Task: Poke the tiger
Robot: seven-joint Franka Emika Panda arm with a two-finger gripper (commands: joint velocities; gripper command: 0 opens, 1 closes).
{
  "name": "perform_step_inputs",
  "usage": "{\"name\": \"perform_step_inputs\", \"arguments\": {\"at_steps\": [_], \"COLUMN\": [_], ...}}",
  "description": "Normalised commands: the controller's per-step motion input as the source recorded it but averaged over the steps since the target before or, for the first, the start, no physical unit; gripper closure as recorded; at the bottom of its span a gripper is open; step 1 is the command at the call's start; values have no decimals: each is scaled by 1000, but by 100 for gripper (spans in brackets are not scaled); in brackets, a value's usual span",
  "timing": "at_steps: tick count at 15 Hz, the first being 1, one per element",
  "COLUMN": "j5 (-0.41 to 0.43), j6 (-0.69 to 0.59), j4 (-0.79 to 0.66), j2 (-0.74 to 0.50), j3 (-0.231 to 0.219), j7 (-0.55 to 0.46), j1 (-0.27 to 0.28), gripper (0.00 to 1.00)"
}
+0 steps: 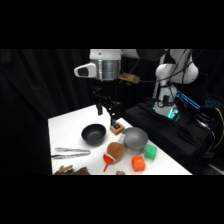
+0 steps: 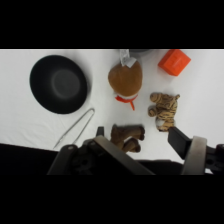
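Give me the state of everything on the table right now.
gripper: open, holding nothing.
tiger: lying on the table, untouched.
black bowl: upright, empty.
tongs: lying flat, free.
brown lump: resting against the red cone.
orange cube: sitting alone.

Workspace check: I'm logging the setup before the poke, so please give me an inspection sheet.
Surface: white table, in use.
Job's things: striped tiger, lying untouched.
Clutter: black bowl, tongs, orange cube, brown lump, brown plush, grey bowl, green block.
Grippers: gripper open, above the table, holding nothing.
Cables: blue strand by the arm's base.
Surroundings: black curtain.
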Motion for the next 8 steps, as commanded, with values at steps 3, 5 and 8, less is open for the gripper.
{"name": "perform_step_inputs", "arguments": {"at_steps": [3,5,8], "j5": [-233,-175,-114], "j6": [26,-14,-42], "j4": [608,621,580], "j2": [580,557,480], "j3": [35,11,-4], "j7": [186,133,99], "j1": [155,165,154], "gripper": [0,25,45]}}
